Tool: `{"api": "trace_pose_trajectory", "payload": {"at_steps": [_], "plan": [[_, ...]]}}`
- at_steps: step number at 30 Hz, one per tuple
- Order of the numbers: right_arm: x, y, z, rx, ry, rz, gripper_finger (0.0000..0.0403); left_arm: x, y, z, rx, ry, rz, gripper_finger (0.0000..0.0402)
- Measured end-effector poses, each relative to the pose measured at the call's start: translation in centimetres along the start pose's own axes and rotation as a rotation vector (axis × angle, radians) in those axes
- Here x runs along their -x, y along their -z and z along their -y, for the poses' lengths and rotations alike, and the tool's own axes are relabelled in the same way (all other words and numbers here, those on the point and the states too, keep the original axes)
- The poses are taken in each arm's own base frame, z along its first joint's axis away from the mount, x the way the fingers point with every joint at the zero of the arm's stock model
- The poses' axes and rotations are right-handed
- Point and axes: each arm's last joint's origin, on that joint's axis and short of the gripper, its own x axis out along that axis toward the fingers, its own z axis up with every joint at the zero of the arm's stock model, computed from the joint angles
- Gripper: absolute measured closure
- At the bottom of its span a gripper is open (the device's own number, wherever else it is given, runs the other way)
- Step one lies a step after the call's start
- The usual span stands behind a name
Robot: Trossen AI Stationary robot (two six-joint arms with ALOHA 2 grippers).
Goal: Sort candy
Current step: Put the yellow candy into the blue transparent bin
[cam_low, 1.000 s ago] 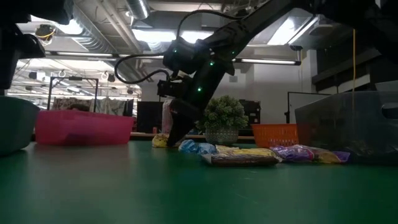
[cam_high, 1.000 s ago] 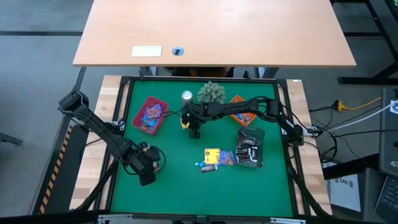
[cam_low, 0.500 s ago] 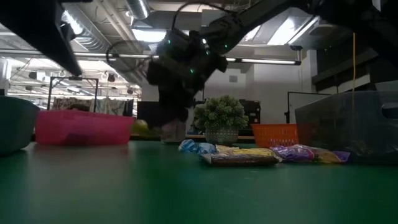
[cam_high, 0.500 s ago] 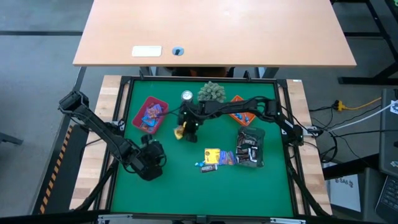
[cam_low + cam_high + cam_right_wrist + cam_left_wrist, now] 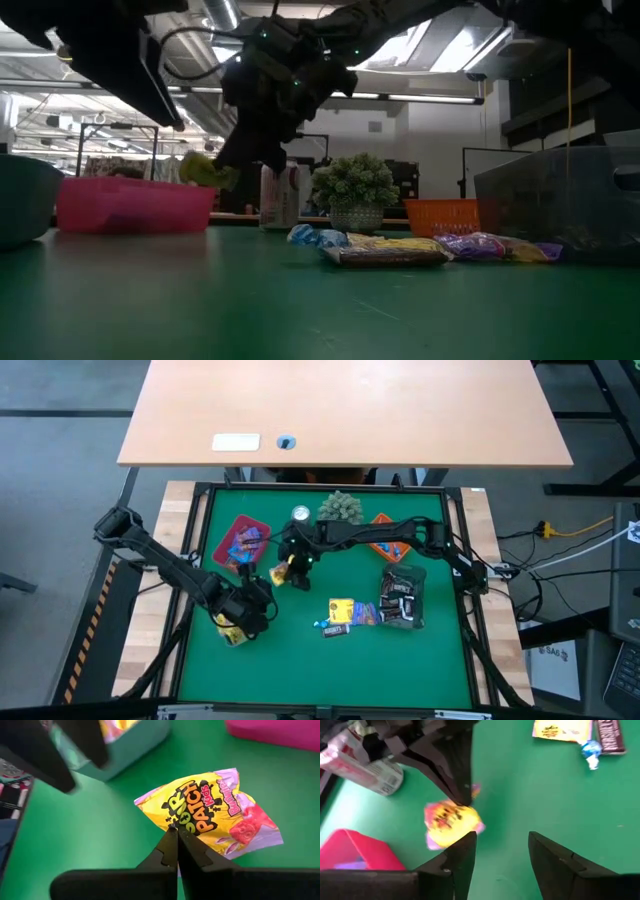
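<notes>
Candy packet hangs pinched by its edge in shut R gripper, above mat btwn pink tray and L gripper, whose jaws stand open, empty.

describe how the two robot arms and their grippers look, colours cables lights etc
Both are matte black, jointed arms. The right arm's gripper has slim black fingers tapering to thin tips; small green indicator lights glow on its wrist, with a black cable looping beside it. The left gripper has two broad, angular black fingers.
</notes>
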Motion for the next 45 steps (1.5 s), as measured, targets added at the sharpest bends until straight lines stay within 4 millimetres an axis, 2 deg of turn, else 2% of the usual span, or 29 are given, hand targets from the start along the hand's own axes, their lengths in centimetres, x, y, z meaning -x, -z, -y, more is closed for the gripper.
{"api": "trace_pose_trajectory", "payload": {"at_steps": [10,17,28,33,38,45], "plan": [[0.0,-0.2,-0.3,-0.041,-0.015,0.013,0.0403,-1.0,-0.7,-1.4,-0.096,-0.046,-0.021,0.0230],[0.0,-0.2,-0.4,-0.044,-0.020,0.014,0.0403,-1.2,-0.8,-1.6,-0.160,-0.037,-0.035,0.0230],[0.1,-0.9,-0.9,-0.111,-0.198,0.056,0.0403,-1.2,-0.8,-1.6,-0.205,-0.035,-0.036,0.0230],[0.2,-1.1,-0.9,-0.103,-0.209,0.070,0.0403,-1.2,-0.8,-1.6,-0.205,-0.035,-0.037,0.0234],[0.2,-1.1,-0.9,-0.103,-0.209,0.070,0.0403,-1.2,-0.8,-1.6,-0.205,-0.035,-0.037,0.0267],[0.2,-1.1,-1.0,-0.115,-0.209,0.066,0.0402,-1.2,-0.8,-1.6,-0.196,-0.035,-0.037,0.0352]]}}
